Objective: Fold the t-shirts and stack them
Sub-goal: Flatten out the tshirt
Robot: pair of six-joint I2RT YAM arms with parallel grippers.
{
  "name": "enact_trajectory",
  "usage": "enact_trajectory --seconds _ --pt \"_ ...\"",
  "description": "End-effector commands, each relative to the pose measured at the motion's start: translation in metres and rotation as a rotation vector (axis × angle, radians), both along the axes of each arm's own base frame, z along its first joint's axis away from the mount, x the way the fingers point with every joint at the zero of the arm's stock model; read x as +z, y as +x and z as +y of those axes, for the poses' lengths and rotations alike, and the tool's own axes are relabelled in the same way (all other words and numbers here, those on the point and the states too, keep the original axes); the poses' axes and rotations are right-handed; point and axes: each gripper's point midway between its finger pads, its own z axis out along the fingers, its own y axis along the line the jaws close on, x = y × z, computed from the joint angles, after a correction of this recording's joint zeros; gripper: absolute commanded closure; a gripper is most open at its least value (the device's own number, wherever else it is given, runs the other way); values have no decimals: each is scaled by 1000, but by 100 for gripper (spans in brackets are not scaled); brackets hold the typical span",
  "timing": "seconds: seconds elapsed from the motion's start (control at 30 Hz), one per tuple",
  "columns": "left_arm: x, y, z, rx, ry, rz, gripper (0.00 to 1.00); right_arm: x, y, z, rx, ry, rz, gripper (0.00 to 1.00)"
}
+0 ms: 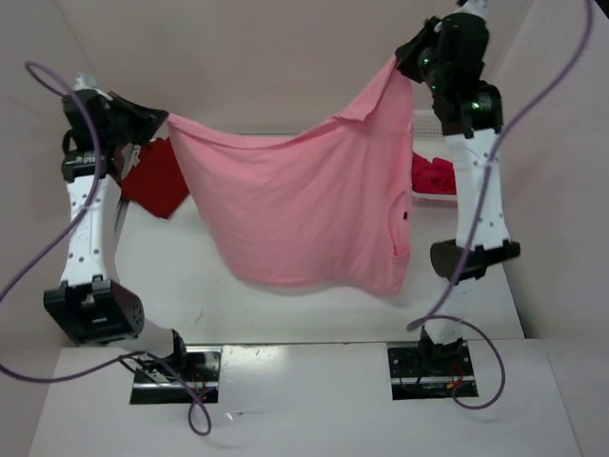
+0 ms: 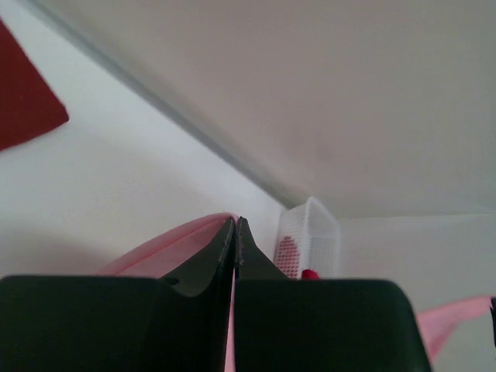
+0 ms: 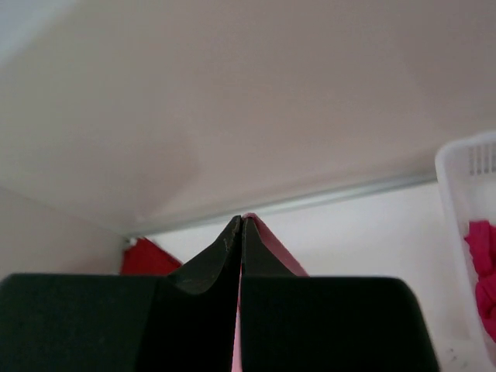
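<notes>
Between the left tool [image 1: 164, 119] and right tool [image 1: 403, 63], each clamped on an edge, the light pink t-shirt [image 1: 304, 209] hangs spread

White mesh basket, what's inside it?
A crumpled crimson-magenta shirt lies in the basket. The hanging pink shirt and right arm cover part of it from above, so anything else inside is hidden.

Hanging pink shirt [image 1: 304, 209] probably blocks centre.

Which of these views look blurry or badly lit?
Top view: sharp, even light, no glare on the light pink shirt. Left wrist view: left gripper dark with little detail, basket soft. Right wrist view: right gripper equally dark, background hazy.
</notes>
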Motion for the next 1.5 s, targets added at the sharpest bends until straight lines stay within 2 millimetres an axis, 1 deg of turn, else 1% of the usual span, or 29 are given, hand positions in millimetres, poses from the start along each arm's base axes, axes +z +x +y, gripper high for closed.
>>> enact_trajectory --seconds 0.0,0.03,0.13,0.17,0.2,0.3,0.33,0.37,0.47,0.57,0.6,0.63,0.67,0.7,0.73,0.77,0.8,0.83,0.87,0.93,0.97,1.0,1.03,1.13,1.17,1.2,1.23,1.37,1.47 --pt "-42 40 0 -8 37 51 100 -25 33 -5 66 11 42 100" --pt "-56 47 -2 -23 17 82 100 -30 45 -7 64 27 45 100" --pt "-48 70 -6 -51 -3 60 100 -17 54 -15 62 82 -5 100" --pt "-33 73 -5 -51 5 24 100 -6 53 -20 53 96 -38 100" --pt "-5 77 -5 -51 19 -38 100 11 47 -18 69 121 -83 100" --pt "27 83 -6 -58 10 -97 100 42 40 -21 102 182 -180 100" --pt "53 80 -4 -65 22 -154 100 55 31 -23 112 194 -214 100" --pt "64 77 1 -53 20 -177 100 72 20 -21 132 203 -264 100" --pt "80 73 8 -52 21 -213 100 95 -2 -21 169 227 -317 100" --pt "82 69 9 -68 15 -223 100 94 -10 -14 213 219 -302 100" --pt "73 70 10 -68 19 -203 100 86 -15 -12 219 219 -258 100" --pt "69 69 9 -68 19 -203 100 72 -12 -10 226 191 -216 100" --pt "69 62 8 -69 34 -209 100 26 7 -7 223 197 -73 100" --pt "58 60 8 -70 38 -193 100 19 -2 -8 220 185 -49 100" --pt "18 64 8 -69 16 -121 100 -1 -3 -8 224 155 2 100" --pt "9 54 4 -81 10 -108 100 -64 9 -2 215 147 144 100" --pt "-14 51 2 -96 16 -63 100 -49 -15 -4 220 145 84 100" --pt "-34 48 2 -98 16 -31 100 -69 -20 -4 217 146 123 100" --pt "-80 39 -1 -101 -4 65 100 -126 -19 -5 210 127 247 100" --pt "-116 24 -5 -119 4 125 100 -163 -40 -9 196 108 341 100" --pt "-136 17 -7 -120 -10 167 100 -216 -50 -10 192 99 462 100" --pt "-180 1 -13 -139 -33 259 100 -238 -59 -12 180 98 507 100" --pt "-196 -7 -14 -147 -21 287 100 -274 -81 -14 175 100 589 100" --pt "-247 -41 -16 -150 -10 416 100 -311 -118 -11 187 134 689 100" --pt "-258 -51 -18 -156 -13 448 100 -341 -135 -13 180 136 768 100" --pt "-267 -58 -20 -157 -20 468 100 -352 -146 -12 182 149 806 100" --pt "-288 -77 -25 -173 -19 527 100 -370 -166 -13 177 151 864 100" --pt "-329 -127 -31 -167 -22 686 100 -392 -210 -16 155 170 981 100" --pt "-338 -155 -38 -178 -36 746 100 -401 -242 -14 161 183 1069 100"
